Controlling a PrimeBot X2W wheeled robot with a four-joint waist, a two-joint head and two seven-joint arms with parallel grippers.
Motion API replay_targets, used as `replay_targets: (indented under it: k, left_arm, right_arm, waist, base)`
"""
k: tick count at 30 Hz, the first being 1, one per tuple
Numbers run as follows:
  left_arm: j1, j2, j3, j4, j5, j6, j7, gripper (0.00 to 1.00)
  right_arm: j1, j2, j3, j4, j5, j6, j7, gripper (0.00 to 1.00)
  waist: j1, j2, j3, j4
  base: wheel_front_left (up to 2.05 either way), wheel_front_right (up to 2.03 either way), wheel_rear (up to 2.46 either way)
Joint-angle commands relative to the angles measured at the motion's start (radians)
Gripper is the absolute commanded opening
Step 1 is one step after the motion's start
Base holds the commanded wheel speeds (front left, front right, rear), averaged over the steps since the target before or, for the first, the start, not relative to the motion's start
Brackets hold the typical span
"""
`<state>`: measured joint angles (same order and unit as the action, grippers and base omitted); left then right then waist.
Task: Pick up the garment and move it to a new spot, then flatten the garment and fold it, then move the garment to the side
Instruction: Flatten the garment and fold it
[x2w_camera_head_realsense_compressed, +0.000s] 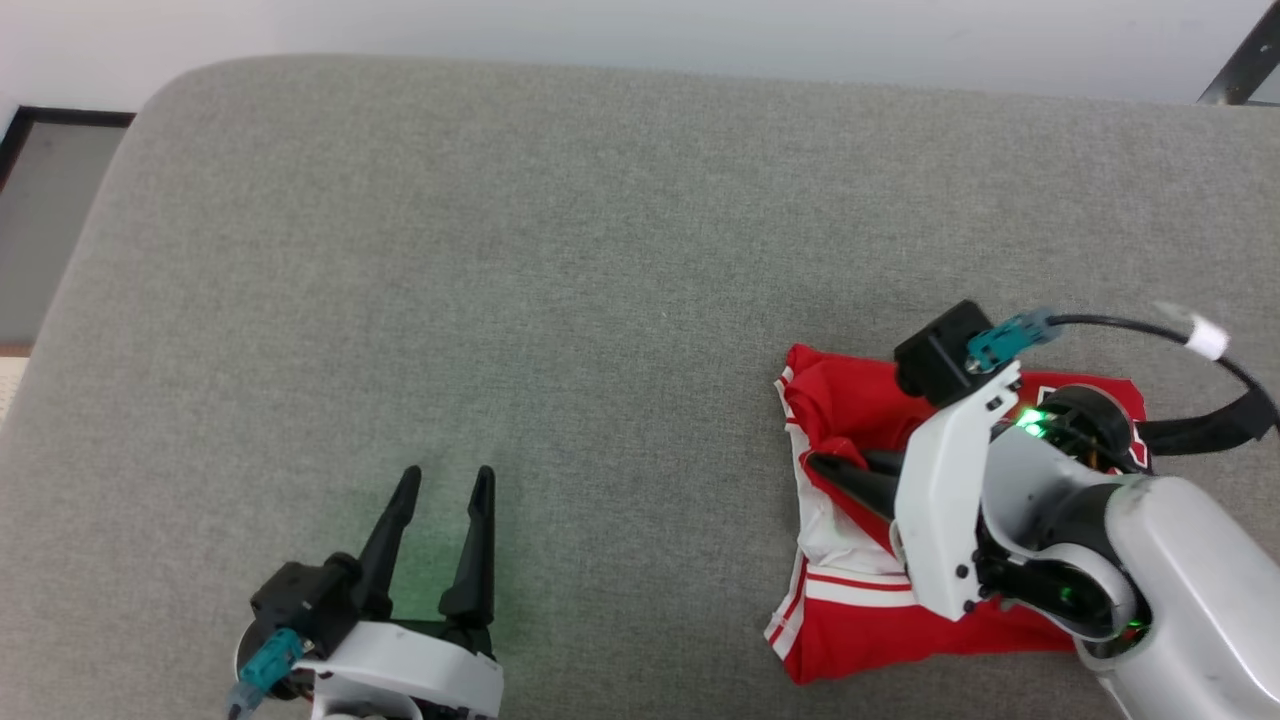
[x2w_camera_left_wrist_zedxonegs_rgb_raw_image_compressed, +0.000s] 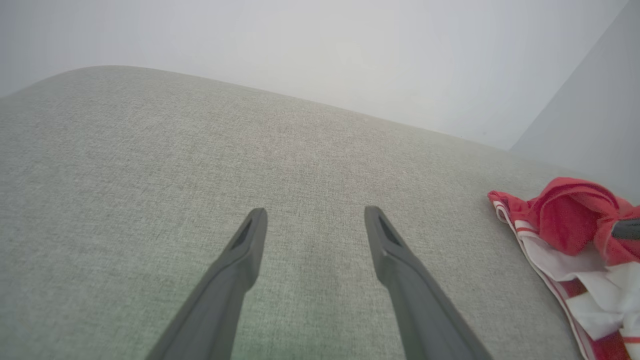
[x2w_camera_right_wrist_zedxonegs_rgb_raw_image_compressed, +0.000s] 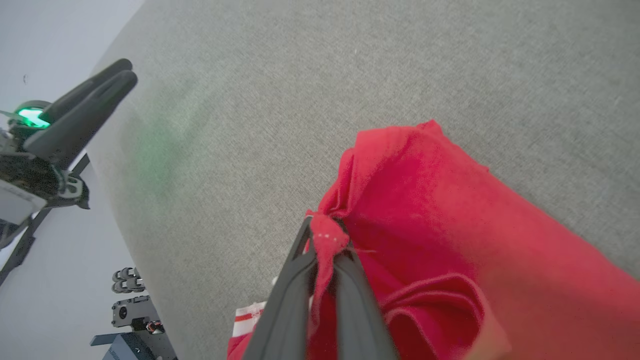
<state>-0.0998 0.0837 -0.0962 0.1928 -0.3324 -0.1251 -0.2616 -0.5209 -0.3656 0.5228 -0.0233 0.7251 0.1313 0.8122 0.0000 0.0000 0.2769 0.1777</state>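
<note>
Bright, flat, diffuse light; shadows barely visible. Green LED spill tints the grey fabric surface around the left gripper, and shows in the right wrist view too. Wrist views bow at the edges. The garment blurs close to the lens, lower right.

Left gripper spread, right gripper pinched closed.
The left one sits near left, fingers pointing far. The right arm reaches leftward from the near right, fingers clamped on a fold of the garment.
</note>
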Motion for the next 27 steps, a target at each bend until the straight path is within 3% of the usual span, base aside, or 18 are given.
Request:
replay_targets:
  k: [1, 5, 6, 7, 8, 9, 10, 11, 20, 27]
  left_arm:
    - [-0.01, -0.001, -0.002, 0.003, -0.004, -0.006, -0.004, 1.0]
    - [-0.017, -0.003, -0.003, 0.008, -0.004, -0.006, -0.004, 1.0]
    - [-0.021, -0.003, -0.003, 0.013, -0.006, -0.006, -0.004, 1.0]
    - [-0.021, -0.003, -0.003, 0.013, -0.006, -0.006, -0.004, 1.0]
    - [-0.021, -0.002, -0.002, 0.014, -0.006, -0.006, -0.004, 1.0]
    - [-0.021, 0.0, -0.001, 0.017, -0.007, -0.006, -0.004, 1.0]
    - [-0.022, 0.002, 0.0, 0.021, -0.007, -0.006, -0.004, 1.0]
    - [-0.023, 0.005, 0.0, 0.024, -0.007, -0.006, -0.004, 1.0]
    - [-0.041, 0.043, 0.0, 0.051, -0.02, -0.006, -0.004, 1.0]
    - [-0.058, 0.07, -0.013, 0.081, -0.037, -0.006, -0.003, 1.0]
  right_arm:
    - [-0.012, 0.005, 0.013, 0.019, 0.007, -0.001, -0.015, 0.0]
    - [-0.026, 0.008, 0.041, 0.069, 0.019, -0.001, -0.041, 0.0]
    - [-0.033, 0.007, 0.055, 0.096, 0.027, -0.001, -0.058, 0.17]
    - [-0.033, 0.007, 0.055, 0.096, 0.027, -0.001, -0.058, 0.17]
    - [-0.034, 0.005, 0.063, 0.106, 0.03, -0.001, -0.066, 0.31]
    - [-0.039, 0.004, 0.067, 0.114, 0.035, -0.001, -0.074, 0.54]
    - [-0.046, 0.006, 0.068, 0.12, 0.041, -0.001, -0.085, 0.87]
    - [-0.048, 0.007, 0.072, 0.125, 0.048, -0.001, -0.092, 1.0]
    - [-0.027, -0.026, 0.073, 0.126, 0.102, -0.001, -0.171, 1.0]
    - [0.014, -0.077, 0.003, 0.133, 0.095, -0.001, -0.298, 1.0]
  waist:
    - [0.0, 0.0, 0.002, 0.0]
    - [0.0, 0.0, 0.002, -0.003]
    - [0.0, 0.0, 0.003, -0.006]
    - [0.0, 0.0, 0.003, -0.006]
    - [0.0, 0.0, 0.002, -0.008]
    - [0.0, 0.0, 0.001, -0.012]
    - [0.0, 0.0, -0.001, -0.016]
    - [0.0, 0.0, -0.005, -0.02]
    - [0.0, 0.0, -0.067, -0.092]
    - [0.0, 0.0, -0.122, -0.173]
  base:
    - [0.0, 0.0, 0.0]
    - [0.0, 0.0, 0.0]
    - [0.0, 0.0, 0.0]
    - [0.0, 0.0, 0.0]
    - [0.0, 0.0, 0.0]
    - [0.0, 0.0, 0.0]
    - [0.0, 0.0, 0.0]
    - [0.0, 0.0, 0.0]
    - [0.0, 0.0, 0.0]
    - [0.0, 0.0, 0.0]
